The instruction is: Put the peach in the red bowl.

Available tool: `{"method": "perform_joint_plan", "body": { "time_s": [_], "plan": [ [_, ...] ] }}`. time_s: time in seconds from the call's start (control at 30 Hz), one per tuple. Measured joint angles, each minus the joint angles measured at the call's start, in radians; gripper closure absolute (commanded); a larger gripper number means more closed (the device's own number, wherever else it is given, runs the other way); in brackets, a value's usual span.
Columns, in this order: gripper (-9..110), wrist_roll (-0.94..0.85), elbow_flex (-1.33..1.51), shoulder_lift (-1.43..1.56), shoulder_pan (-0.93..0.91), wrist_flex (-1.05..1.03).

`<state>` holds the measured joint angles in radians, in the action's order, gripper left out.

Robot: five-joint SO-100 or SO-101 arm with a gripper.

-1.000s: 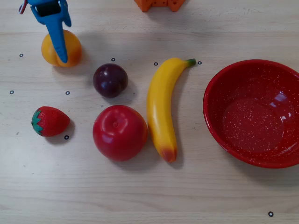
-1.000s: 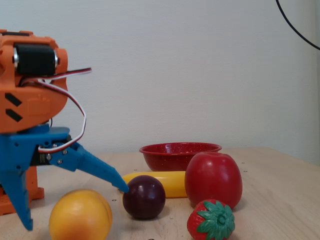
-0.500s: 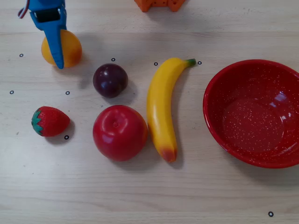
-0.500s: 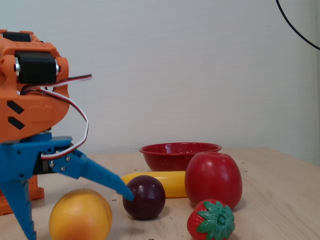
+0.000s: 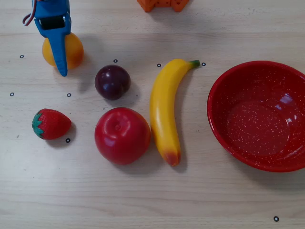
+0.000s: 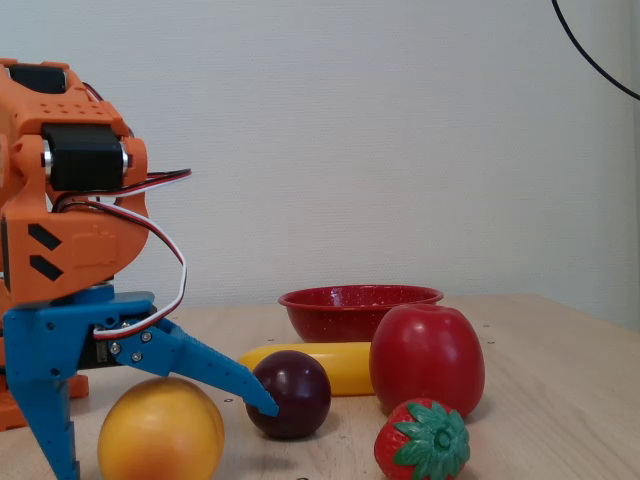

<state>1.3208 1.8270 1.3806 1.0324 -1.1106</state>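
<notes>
Overhead view: the peach [image 5: 71, 47] sits on the table, well apart from the empty red bowl [image 5: 259, 114]. The gripper [image 6: 160, 440] straddles it with jaws wide, gripping nothing; grasp, carry and drop all remain.

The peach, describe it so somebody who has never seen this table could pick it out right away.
In the overhead view, start at the red bowl on the right and cross the banana and plum to the far upper left. The peach lies there under the blue gripper. It is the only round yellow-orange fruit, smaller than the apple.
</notes>
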Motion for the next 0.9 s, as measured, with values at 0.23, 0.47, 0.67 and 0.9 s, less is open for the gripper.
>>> {"method": "perform_joint_plan", "body": {
  "time_s": [0.23,0.47,0.67,0.9],
  "plan": [
    [43,0.0,0.0,-0.005,0.0,0.017],
    [43,-0.008,0.0,-0.005,0.0,0.021],
    [45,-0.008,0.0,-0.005,0.0,0.021],
    [47,-0.008,0.0,-0.005,0.0,0.021]
  ]
}}
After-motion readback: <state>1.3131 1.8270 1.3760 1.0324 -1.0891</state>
